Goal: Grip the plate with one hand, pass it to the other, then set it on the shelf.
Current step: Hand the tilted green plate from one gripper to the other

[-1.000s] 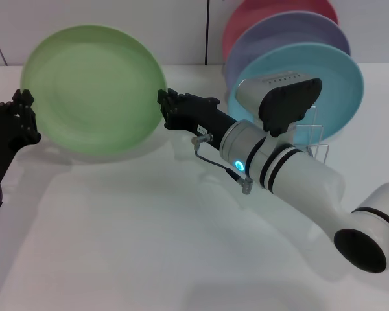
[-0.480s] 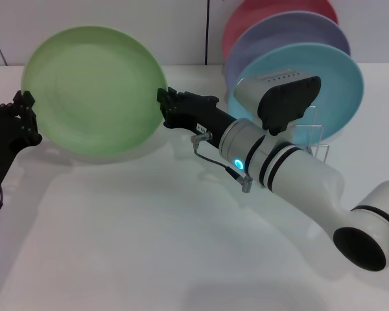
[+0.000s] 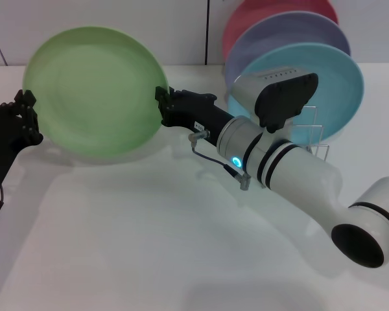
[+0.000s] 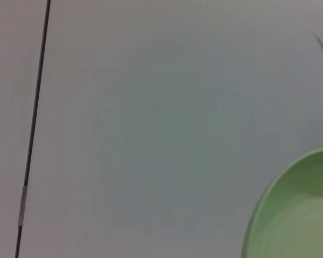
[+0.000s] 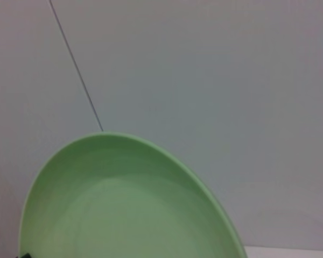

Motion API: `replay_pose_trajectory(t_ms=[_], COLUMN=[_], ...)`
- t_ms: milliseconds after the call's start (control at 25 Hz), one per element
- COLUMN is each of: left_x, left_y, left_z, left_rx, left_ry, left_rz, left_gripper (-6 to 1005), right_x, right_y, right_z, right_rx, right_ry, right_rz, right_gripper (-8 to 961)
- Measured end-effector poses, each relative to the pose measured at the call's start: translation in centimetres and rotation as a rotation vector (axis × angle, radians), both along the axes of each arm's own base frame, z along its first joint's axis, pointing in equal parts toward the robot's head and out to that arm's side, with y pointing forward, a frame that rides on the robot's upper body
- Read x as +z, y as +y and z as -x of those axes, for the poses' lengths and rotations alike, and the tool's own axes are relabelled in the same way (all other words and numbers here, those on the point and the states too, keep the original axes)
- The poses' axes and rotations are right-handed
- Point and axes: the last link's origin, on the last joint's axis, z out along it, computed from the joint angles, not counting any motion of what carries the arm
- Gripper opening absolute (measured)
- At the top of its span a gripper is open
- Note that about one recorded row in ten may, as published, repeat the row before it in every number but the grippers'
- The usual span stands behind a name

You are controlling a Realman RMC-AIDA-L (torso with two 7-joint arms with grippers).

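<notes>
— While you look down from the head camera, where do you find the plate point(image 3: 94, 91)?

— You find it held upright above the white tabletop point(image 3: 149, 246), its hollow face turned toward you, spanned between your two arms. Your left end effector point(image 3: 27, 116), all black, reaches in low from the left side with its wrist angled up, and its fingers are clamped on the plate's left rim.

— And your right arm?

— You see the white banded arm stretched across from the lower right toward the left, forearm nearly level, a blue-green ring glowing on it. Your right end effector point(image 3: 163, 107) is pressed together on the plate's right rim.

— Where does the shelf point(image 3: 314, 139) stand?

— You see it behind your right forearm, a low wire rack, mostly hidden. A turquoise plate point(image 3: 334, 84) stands upright in it, with a lavender plate point(image 3: 279, 32) and a pink plate point(image 3: 259, 10) behind that one.

— What do your wrist cameras give you?

— Your left wrist shows a slice of green rim against a grey wall; your right wrist shows the plate's upper curve.
</notes>
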Motion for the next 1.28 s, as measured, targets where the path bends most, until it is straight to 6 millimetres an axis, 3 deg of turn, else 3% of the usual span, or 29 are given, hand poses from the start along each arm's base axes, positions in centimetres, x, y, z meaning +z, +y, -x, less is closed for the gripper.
replay_pose_trajectory(t_ms=[960, 1280], left_x=[0.0, 0.9], left_y=[-0.3, -1.9], left_z=[0.2, 0.1], left_rx=[-0.001, -0.054], left_ry=[-0.005, -0.043], left_rz=[0.006, -0.045], left_gripper=[65, 66], right_x=[0.0, 0.1], right_y=[-0.1, 0.0], right_z=[-0.2, -0.4], right_rx=[0.001, -0.008], right_ry=[-0.008, -0.007], right_rz=[-0.002, -0.007], right_gripper=[46, 38])
